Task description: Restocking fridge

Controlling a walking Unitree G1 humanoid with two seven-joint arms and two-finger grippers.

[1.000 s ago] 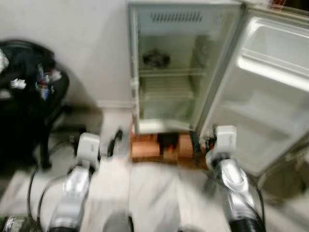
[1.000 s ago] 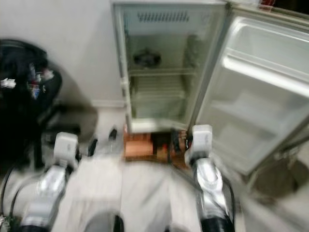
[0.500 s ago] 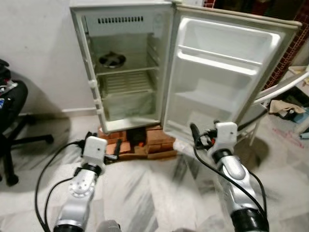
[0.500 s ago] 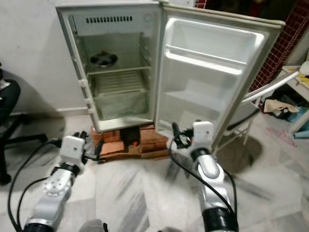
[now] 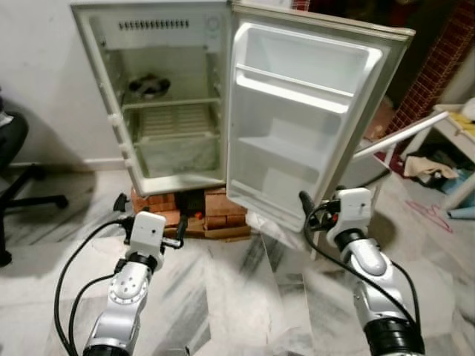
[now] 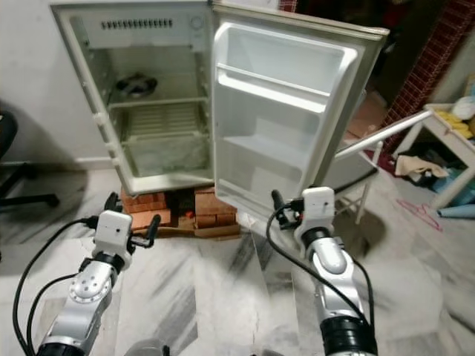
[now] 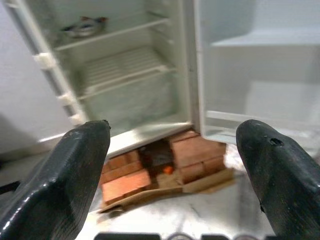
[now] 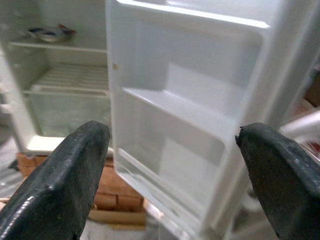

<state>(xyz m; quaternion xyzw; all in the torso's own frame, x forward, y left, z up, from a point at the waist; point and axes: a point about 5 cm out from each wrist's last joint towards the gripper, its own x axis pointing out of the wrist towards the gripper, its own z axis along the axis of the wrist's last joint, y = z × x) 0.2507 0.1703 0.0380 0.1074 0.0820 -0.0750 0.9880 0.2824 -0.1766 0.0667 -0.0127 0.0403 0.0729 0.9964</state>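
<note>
A small fridge (image 5: pixel 148 96) stands in the upper left of the head views, against a pale wall, raised on a stack of red bricks (image 5: pixel 194 215) that sits on a marble floor (image 5: pixel 245 297). Its door (image 5: pixel 297 119) swings wide to the right, filling the upper middle of the frame, with bare white shelves moulded into its inner side. Inside the cabinet, a dark bowl (image 5: pixel 150 85) rests on the top wire shelf, and a clear drawer (image 5: pixel 178 152) sits below the lower shelf.

The left gripper (image 5: pixel 148 222) hovers in the lower left of the frame, low above the floor and in front of the bricks; its fingers (image 7: pixel 65 175) are spread wide with nothing between them. The right gripper (image 5: pixel 319 211) hangs in the lower right, near the bottom edge of the door, its fingers (image 8: pixel 65 175) likewise spread apart and empty.

At the left edge is part of a black office chair (image 5: pixel 15 163). On the right stands a white table (image 5: pixel 453 126) with cloth heaped beneath it.
</note>
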